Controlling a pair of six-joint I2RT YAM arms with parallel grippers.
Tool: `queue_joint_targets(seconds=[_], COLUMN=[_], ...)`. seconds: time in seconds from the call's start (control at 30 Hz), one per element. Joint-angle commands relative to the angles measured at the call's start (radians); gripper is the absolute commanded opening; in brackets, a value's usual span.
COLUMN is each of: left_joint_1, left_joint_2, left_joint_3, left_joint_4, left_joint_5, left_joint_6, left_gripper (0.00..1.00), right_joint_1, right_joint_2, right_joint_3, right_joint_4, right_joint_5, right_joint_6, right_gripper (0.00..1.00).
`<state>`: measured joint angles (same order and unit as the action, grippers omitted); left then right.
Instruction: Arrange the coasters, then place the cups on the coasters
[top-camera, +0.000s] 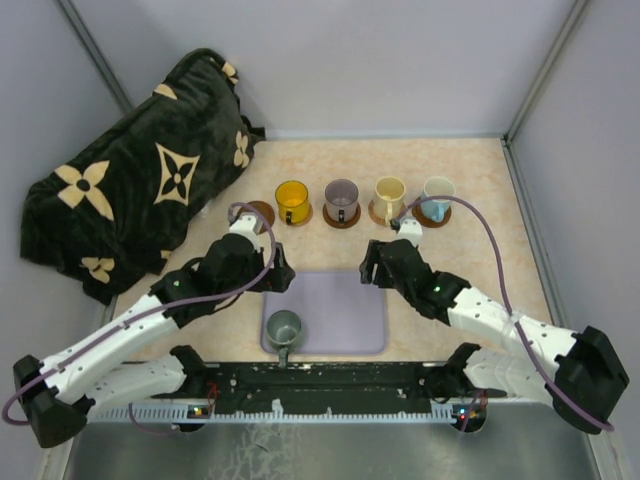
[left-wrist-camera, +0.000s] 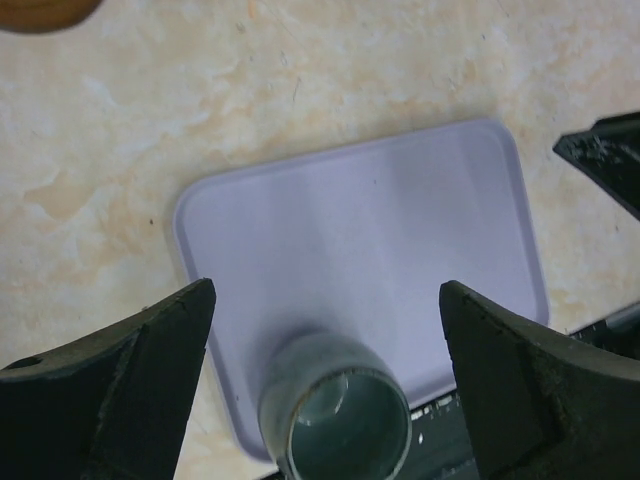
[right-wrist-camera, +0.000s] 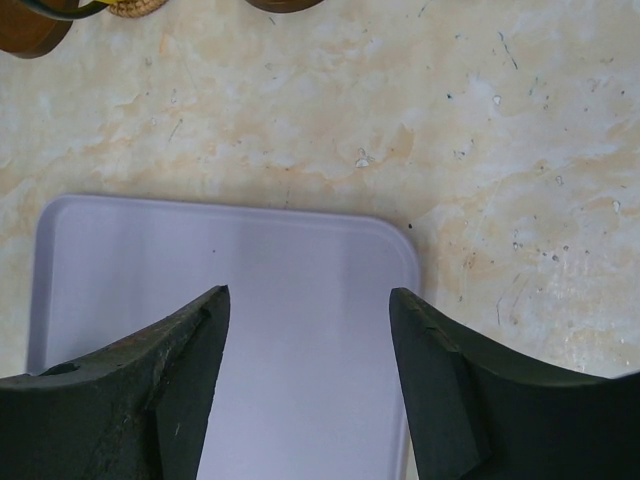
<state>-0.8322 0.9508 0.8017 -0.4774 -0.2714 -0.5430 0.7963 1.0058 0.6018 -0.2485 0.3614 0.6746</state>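
Table (top-camera: 330, 165) — tray (top-camera: 345, 310), five coasters (top-camera: 264, 210), cushion (top-camera: 140, 190).

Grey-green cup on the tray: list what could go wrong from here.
1. The grey-green cup stands at the near-left corner of the tray; the open left hand could clip the rim or tip it when closing.
2. The empty coaster lies beside the yellow-orange cup; setting down may bump it.
3. The right hand hovers over the same tray; the arms might collide.

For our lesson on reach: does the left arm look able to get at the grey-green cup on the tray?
Probably yes: the left gripper hangs open by the grey-green cup, nothing between.
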Motion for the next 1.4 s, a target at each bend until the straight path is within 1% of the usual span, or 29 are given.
queue_joint_targets(seconds=[0.0,0.13,0.23,0.3,0.37,0.47,0.53,0.6,0.67,0.77,0.93,1.2,1.37], left_joint_1=[-0.048,-0.133,-0.211,-0.283,-0.379,-0.51,-0.577,-0.618,-0.641,-0.646,-0.646,-0.646,-0.646], left_joint_2=[-0.096,-0.146,-0.157,-0.153,-0.137,-0.084,-0.033,0.011,0.045,0.061,0.054,0.056,0.05], left_joint_3=[-0.003,0.011,0.0,-0.018,-0.02,0.018,0.043,0.043,0.022,-0.008,-0.059,-0.122,-0.151], left_joint_4=[-0.222,-0.356,-0.401,-0.411,-0.431,-0.51,-0.562,-0.587,-0.585,-0.542,-0.48,-0.371,-0.355], left_joint_5=[0.068,0.075,0.084,0.088,0.062,-0.007,-0.034,-0.047,-0.053,-0.076,-0.123,-0.184,-0.209], left_joint_6=[-0.095,-0.19,-0.262,-0.328,-0.396,-0.495,-0.547,-0.587,-0.618,-0.634,-0.653,-0.633,-0.647], left_gripper=[0.99,0.99,0.99,0.99,0.99,0.99,1.0,1.0,1.0,0.99,0.95,0.89,0.81], right_joint_1=[0.008,0.007,0.007,0.007,0.007,0.009,0.007,0.008,0.007,0.007,0.008,0.008,0.008], right_joint_2=[0.018,0.036,0.04,0.042,0.049,0.051,0.054,0.054,0.053,0.052,0.041,0.039,0.035], right_joint_3=[0.034,0.045,0.036,0.029,0.029,0.027,0.024,0.019,0.013,0.011,0.005,-0.012,-0.02], right_joint_4=[0.063,0.065,0.083,0.09,0.088,0.083,0.087,0.097,0.107,0.113,0.107,0.115,0.109], right_joint_5=[-0.011,-0.021,-0.03,-0.033,-0.034,-0.034,-0.032,-0.035,-0.038,-0.045,-0.046,-0.064,-0.07], right_joint_6=[0.008,0.003,0.009,0.012,0.013,0.01,0.008,0.008,0.008,0.009,0.008,0.018,0.022], right_gripper=[0.67,0.7,0.73,0.74,0.74,0.75,0.75,0.75,0.75,0.75,0.75,0.75,0.75])
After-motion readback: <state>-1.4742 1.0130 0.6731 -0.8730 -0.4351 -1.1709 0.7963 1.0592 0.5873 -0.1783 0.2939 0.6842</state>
